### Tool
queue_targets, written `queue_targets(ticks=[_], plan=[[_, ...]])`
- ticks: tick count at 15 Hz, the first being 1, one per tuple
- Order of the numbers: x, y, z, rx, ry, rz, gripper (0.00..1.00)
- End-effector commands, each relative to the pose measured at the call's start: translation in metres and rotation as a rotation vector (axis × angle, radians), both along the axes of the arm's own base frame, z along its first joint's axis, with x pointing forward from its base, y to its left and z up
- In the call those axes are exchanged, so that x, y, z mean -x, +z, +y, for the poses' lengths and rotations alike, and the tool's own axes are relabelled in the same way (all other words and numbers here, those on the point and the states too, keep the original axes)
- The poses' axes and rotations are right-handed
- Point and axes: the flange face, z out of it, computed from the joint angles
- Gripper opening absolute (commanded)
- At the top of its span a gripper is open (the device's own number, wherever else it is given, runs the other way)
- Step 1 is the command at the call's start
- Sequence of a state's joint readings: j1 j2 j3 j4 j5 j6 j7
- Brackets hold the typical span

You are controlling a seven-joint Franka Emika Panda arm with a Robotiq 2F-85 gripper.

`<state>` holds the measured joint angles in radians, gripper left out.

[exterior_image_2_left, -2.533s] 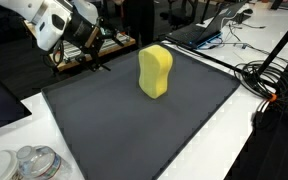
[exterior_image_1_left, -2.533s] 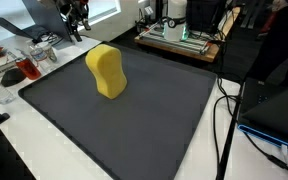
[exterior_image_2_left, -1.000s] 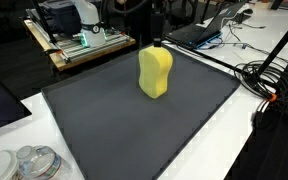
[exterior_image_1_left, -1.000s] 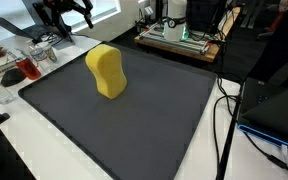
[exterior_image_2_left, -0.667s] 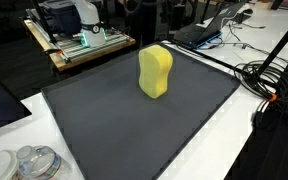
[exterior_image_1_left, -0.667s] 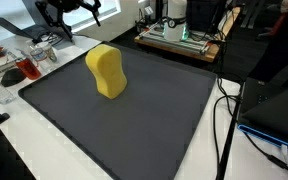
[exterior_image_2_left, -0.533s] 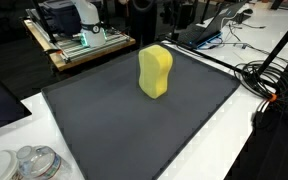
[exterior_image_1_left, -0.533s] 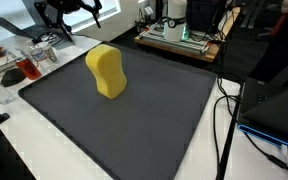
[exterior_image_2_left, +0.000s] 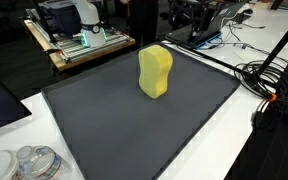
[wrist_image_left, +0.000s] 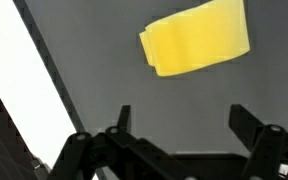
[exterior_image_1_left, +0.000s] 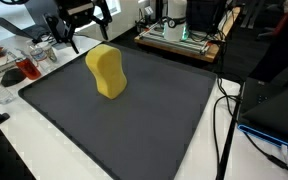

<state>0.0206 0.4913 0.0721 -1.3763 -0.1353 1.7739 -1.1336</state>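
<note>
A yellow, wavy-sided sponge [exterior_image_1_left: 106, 71] stands upright on the far half of a dark grey mat [exterior_image_1_left: 134, 125]. It shows in both exterior views [exterior_image_2_left: 155, 72] and at the top of the wrist view [wrist_image_left: 196, 38]. My gripper [exterior_image_1_left: 84, 18] hangs in the air above the mat, on the near side of the sponge and apart from it; it also shows in an exterior view [exterior_image_2_left: 191, 14]. In the wrist view the two fingers [wrist_image_left: 184, 118] are spread wide with only bare mat between them. It is open and empty.
Glass containers and a bowl [exterior_image_1_left: 29, 62] sit beside the mat. A wooden board with equipment [exterior_image_1_left: 179, 38] stands behind it [exterior_image_2_left: 79, 42]. Cables [exterior_image_2_left: 271, 75] and a laptop [exterior_image_2_left: 209, 28] lie on the white table. Plastic lids [exterior_image_2_left: 29, 160] sit near a corner.
The gripper has risen from the mat's far corner and moved across the mat to a spot above and in front of the sponge. The sponge has not moved.
</note>
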Motion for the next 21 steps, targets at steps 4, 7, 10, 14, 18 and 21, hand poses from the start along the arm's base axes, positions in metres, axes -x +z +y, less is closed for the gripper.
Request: queue_targets(ticks=[4,7,10,14,18,21], plan=[[0.011,-0.006,0.059,0.102,-0.067,-0.028,1.0],[0.021,-0.014,0.091,0.149,-0.16,-0.05,1.0],[0.03,-0.023,0.112,0.204,-0.263,-0.069,1.0],[0.045,-0.034,0.135,0.28,-0.362,-0.103,1.0],[0.062,-0.044,0.155,0.358,-0.449,-0.169,1.0],[0.079,-0.05,0.169,0.406,-0.502,-0.222,1.0]])
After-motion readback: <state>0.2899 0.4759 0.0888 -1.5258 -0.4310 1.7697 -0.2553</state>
